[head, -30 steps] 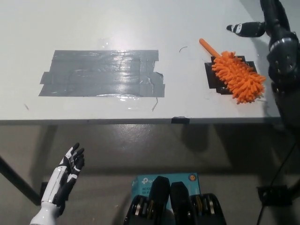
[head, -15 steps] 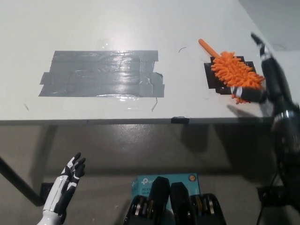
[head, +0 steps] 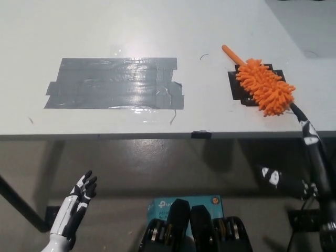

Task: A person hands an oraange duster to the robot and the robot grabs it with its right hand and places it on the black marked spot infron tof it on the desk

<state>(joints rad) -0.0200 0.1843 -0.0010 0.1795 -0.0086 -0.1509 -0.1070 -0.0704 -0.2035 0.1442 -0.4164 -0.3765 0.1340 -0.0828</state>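
Lying across the black mark (head: 239, 88) on the desk (head: 157, 31): orange duster (head: 264, 88), released. Pulling right hand (head: 307, 152) down clear of the edge, fingers spread, empty. Hanging low: left hand (head: 76, 202), open.

**A:** Is there any writing that can be read here?

**B:** Only a little. A teal box (head: 185, 201) sits on the floor below the tabletop (head: 157, 31), at the bottom middle. Its top edge carries a small white logo that looks like "tp-link", partly hidden. A small round orange badge sits near the box's right corner, too small to read.

**A:** Anything on the tabletop itself?

**B:** No legible text there.
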